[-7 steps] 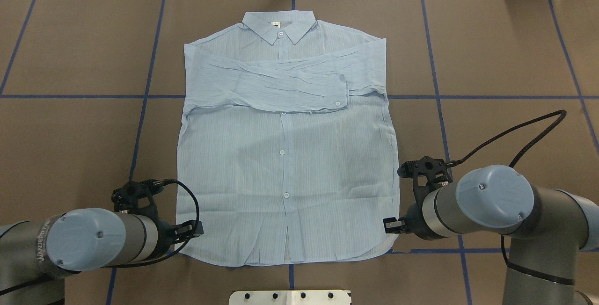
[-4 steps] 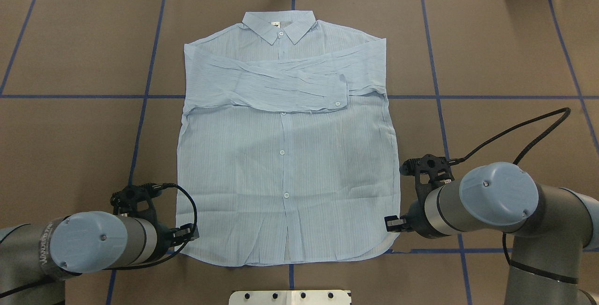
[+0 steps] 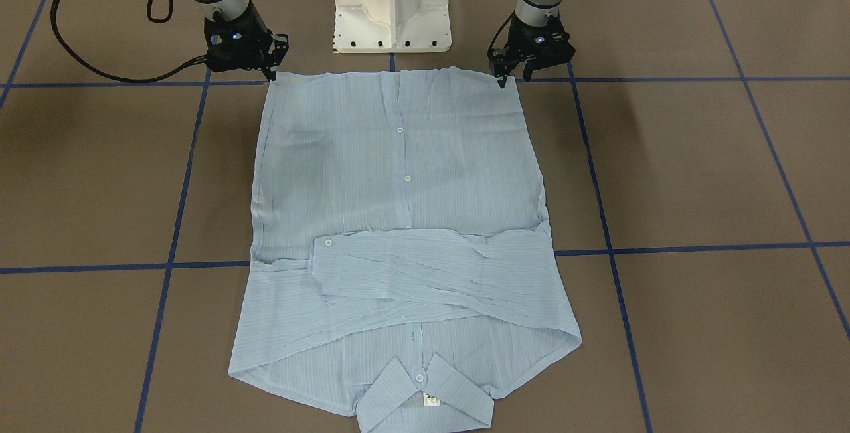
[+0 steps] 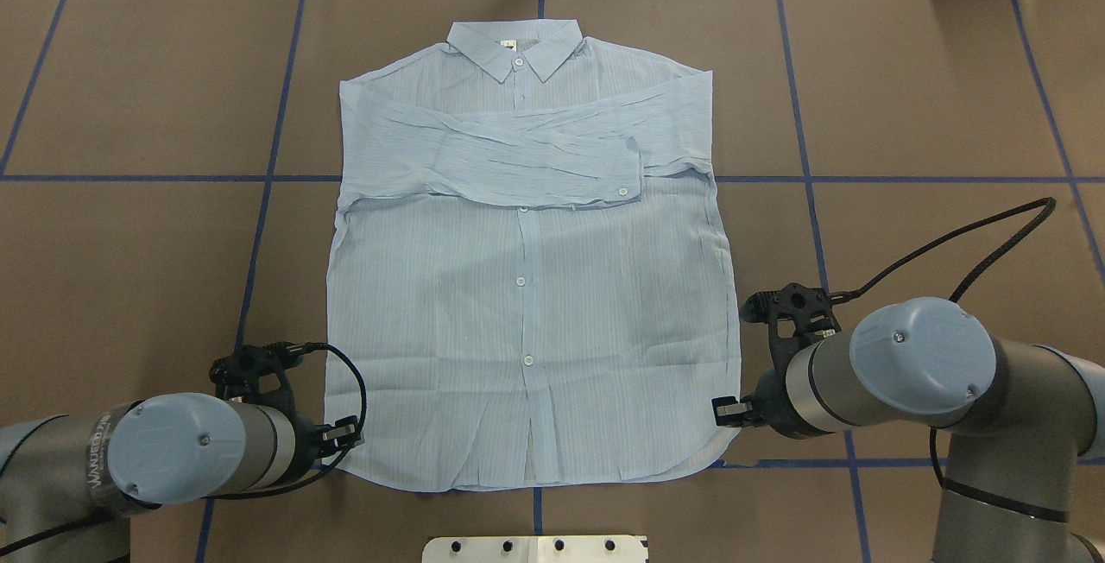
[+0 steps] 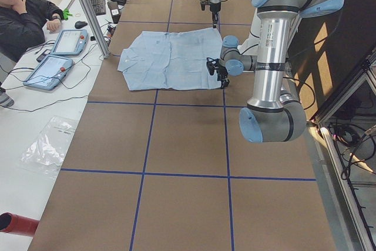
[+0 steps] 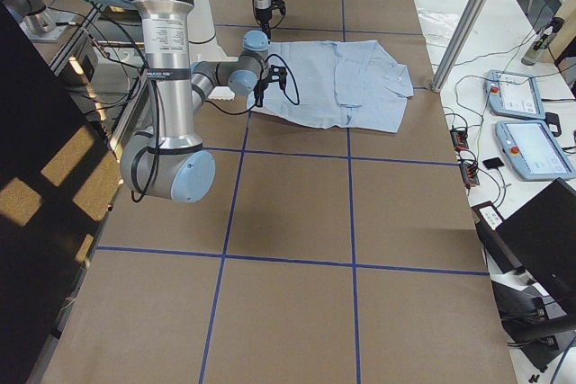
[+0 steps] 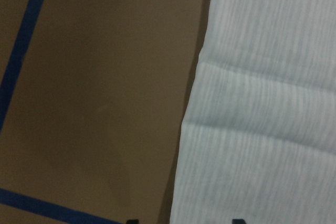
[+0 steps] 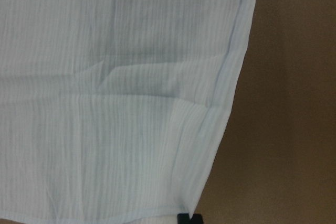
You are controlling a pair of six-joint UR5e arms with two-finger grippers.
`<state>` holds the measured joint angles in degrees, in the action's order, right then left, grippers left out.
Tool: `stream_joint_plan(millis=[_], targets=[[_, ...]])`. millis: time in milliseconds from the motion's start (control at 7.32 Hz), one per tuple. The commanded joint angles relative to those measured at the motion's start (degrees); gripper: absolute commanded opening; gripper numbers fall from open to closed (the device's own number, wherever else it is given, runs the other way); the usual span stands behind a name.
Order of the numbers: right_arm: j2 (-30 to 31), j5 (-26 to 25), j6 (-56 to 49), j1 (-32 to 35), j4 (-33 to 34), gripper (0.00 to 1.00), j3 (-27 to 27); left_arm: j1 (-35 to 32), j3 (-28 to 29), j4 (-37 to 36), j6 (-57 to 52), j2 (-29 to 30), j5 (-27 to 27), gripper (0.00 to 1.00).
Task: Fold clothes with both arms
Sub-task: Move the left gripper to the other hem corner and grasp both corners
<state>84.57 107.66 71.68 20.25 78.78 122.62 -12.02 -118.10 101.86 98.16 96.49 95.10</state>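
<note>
The light-blue striped shirt (image 4: 527, 287) lies flat and buttoned on the brown table, collar away from me, both sleeves folded across the chest. My left gripper (image 4: 345, 438) is low at the hem's left corner. In the left wrist view its two fingertips (image 7: 239, 221) stand apart on either side of the shirt's side edge (image 7: 194, 103), so it is open. My right gripper (image 4: 721, 412) is at the hem's right corner. In the right wrist view its tips (image 8: 189, 219) show as one dark spot on the shirt's corner (image 8: 199, 192), so it looks shut on the cloth.
The white pedestal base (image 4: 535, 548) stands just behind the hem. Blue tape lines (image 4: 259, 200) cross the brown table cover. An operator (image 5: 26, 19) and tablets (image 5: 56, 57) are at the table's far side.
My left arm has come down a little at the hem corner. My right arm has shifted only slightly. The shirt has not moved.
</note>
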Motion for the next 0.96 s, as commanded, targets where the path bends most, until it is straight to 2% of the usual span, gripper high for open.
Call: stream_joint_plan(millis=[0,273,820], targets=[[0.2,0.0,0.0,0.6,0.1,0.0,0.1,0.6,0.1,0.0,-0.1,0.0,0.0,0.57],[0.3,1.1,0.0,1.7,0.0,0.0,0.2,0.9,0.4,0.0,0.0,0.3,0.0,0.49],[0.3,1.1,0.0,2.0,0.1,0.0,0.2,0.9,0.6,0.0,-0.1,0.3,0.0,0.46]])
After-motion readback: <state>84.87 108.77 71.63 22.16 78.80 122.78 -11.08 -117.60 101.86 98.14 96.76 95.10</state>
